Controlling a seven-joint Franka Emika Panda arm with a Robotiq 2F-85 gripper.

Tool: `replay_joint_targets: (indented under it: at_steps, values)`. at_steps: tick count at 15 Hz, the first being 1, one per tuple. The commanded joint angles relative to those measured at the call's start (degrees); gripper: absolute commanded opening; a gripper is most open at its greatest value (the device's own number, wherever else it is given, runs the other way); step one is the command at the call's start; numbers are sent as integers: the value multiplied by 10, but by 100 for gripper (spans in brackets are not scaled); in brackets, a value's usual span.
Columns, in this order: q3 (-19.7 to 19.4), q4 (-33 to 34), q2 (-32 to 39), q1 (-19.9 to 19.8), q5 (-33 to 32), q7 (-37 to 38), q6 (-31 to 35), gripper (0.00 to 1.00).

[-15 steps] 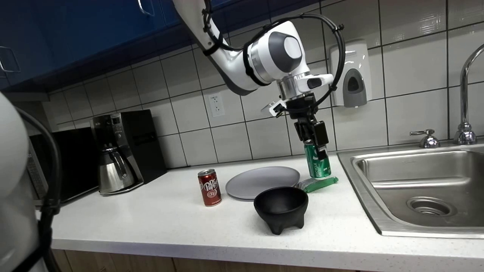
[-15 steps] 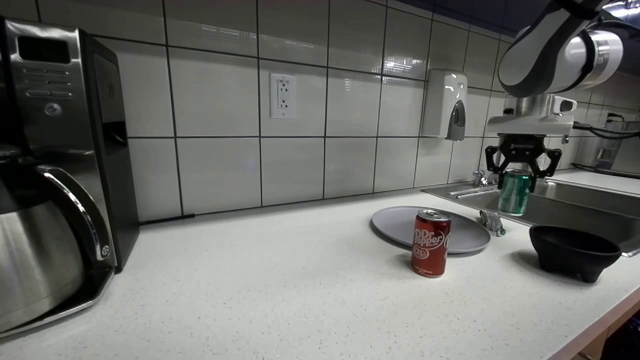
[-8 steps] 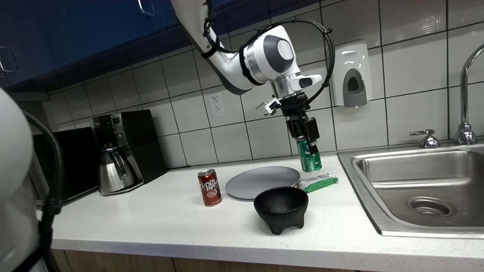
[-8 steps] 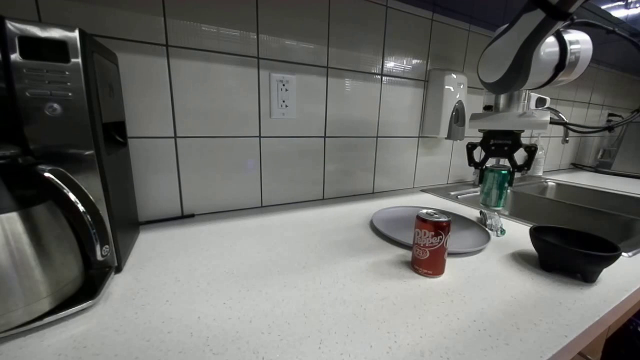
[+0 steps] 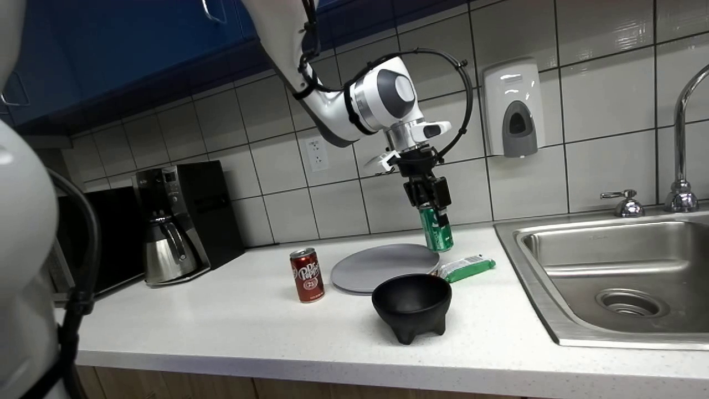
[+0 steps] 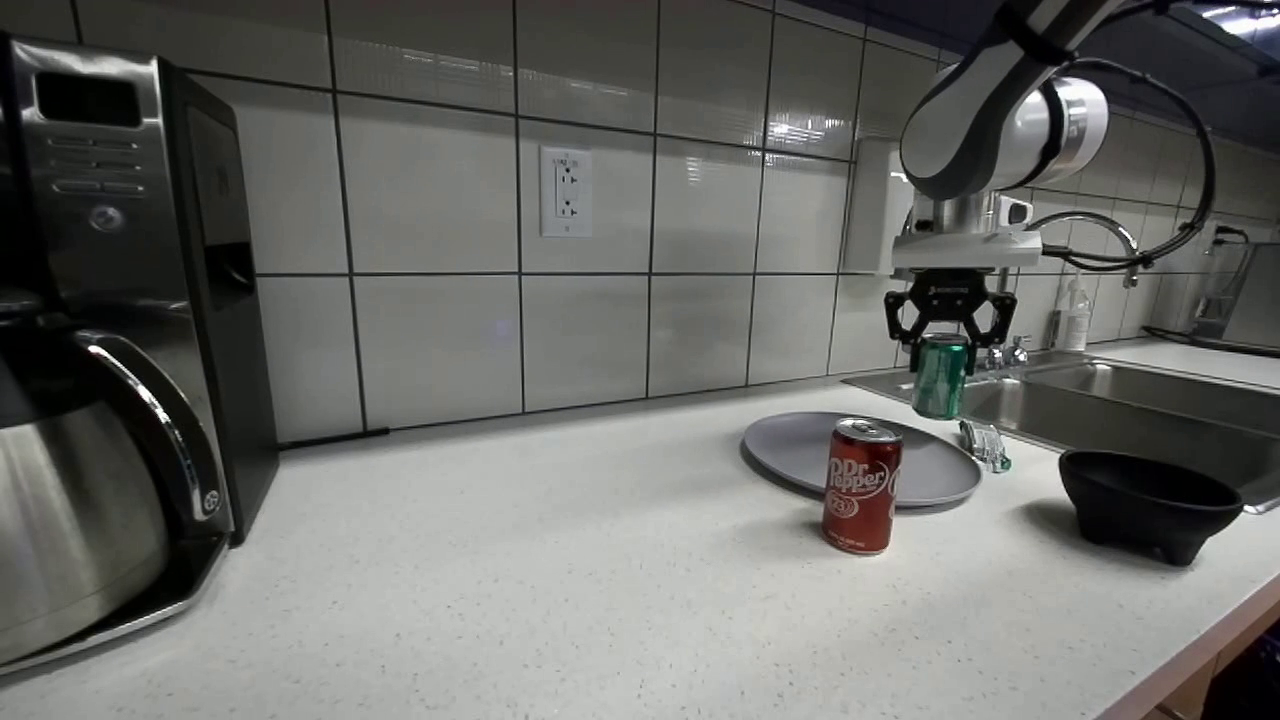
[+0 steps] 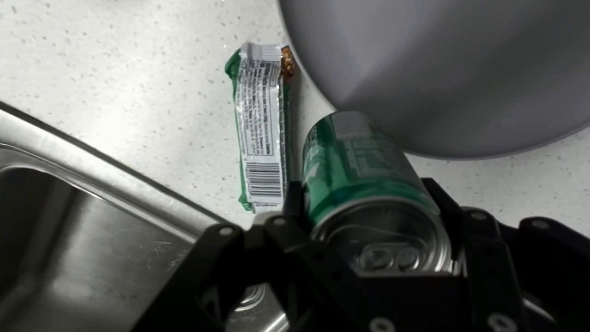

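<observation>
1. Before me, one kitchen surface point(image 6: 560, 580), white and speckled, along a pale tiled wall point(image 6: 430, 200).
2. One green can point(image 6: 938, 392), roughly upright, held clear of the surface near the rim of the grey plate point(image 7: 461, 69).
3. One black robot hand point(image 6: 942, 364), above the green can, pinching it by its sides near the top.
4. One wrapped bar point(image 7: 260, 124), green and silver, barcode upward, just beside the grey plate.
5. One black bowl point(image 5: 412, 313), footed, near the wrapped bar.
6. One red can point(image 6: 862, 490), Dr Pepper, standing near the grey plate.
7. One steel sink point(image 5: 533, 282), set into the surface.
8. One coffee maker point(image 5: 216, 221) with steel carafe point(image 5: 169, 252), well apart from the steel sink.
</observation>
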Motion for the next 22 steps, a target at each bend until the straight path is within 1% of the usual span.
replay_joint_targets:
  at_steps: [1, 7, 17, 22]
  values:
    - [8, 27, 11, 11, -3, -18, -27, 38]
    - [13, 19, 12, 28, -2, -22, -23, 38]
    - [30, 16, 18, 23, 28, -66, -21, 38]
    - [26, 14, 27, 21, 36, -77, -22, 38]
